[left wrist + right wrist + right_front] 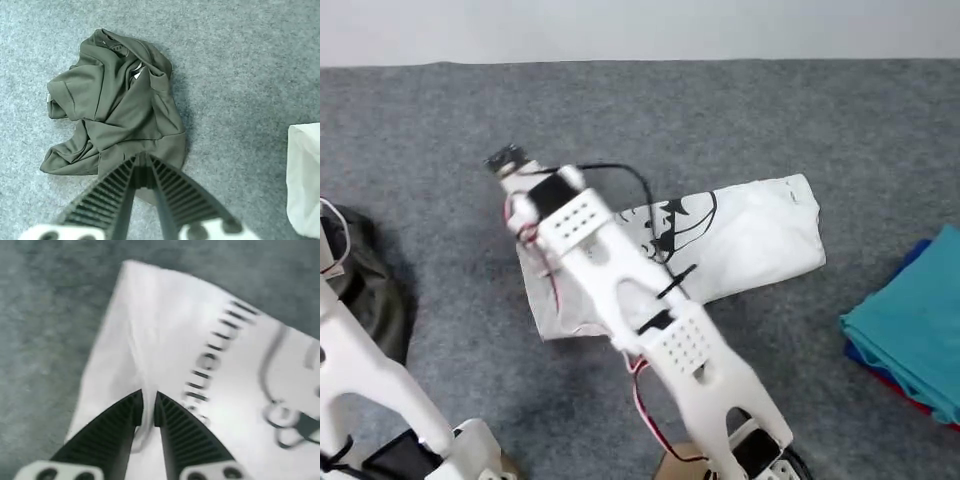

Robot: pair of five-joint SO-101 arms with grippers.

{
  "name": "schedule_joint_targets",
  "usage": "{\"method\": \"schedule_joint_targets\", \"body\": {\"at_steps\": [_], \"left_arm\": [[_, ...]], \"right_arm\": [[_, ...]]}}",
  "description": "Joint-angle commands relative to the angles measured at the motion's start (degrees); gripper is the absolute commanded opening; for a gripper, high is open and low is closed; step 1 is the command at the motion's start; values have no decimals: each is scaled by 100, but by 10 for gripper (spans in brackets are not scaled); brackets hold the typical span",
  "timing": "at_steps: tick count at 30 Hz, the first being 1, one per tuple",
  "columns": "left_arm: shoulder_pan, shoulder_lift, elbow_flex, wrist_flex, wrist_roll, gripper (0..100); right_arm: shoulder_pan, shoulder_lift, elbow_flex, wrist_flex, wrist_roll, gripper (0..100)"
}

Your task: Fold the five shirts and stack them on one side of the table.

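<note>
While right tool pinches one white shirt, left tool hangs closed, empty.

Grey felt-covered bench: white shirt with black print mid-bench, crumpled olive-green shirt at one edge, stack of folded shirts, teal on top, at the opposite edge.

We count five shirts: one white shirt, one green shirt, one teal shirt, one blue shirt, one red shirt. We count two arms, left arm and right arm, and two grippers, left gripper and right gripper.
</note>
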Motion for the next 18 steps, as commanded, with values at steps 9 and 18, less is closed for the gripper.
{"method": "schedule_joint_targets", "body": {"at_steps": [9, 18], "left_arm": [[9, -185, -57, 97, -35, 4], [9, -185, -57, 44, -26, 4]], "right_arm": [[435, -1393, 1477, 154, 404, 9], [-453, -927, 1442, -796, 404, 9]]}}
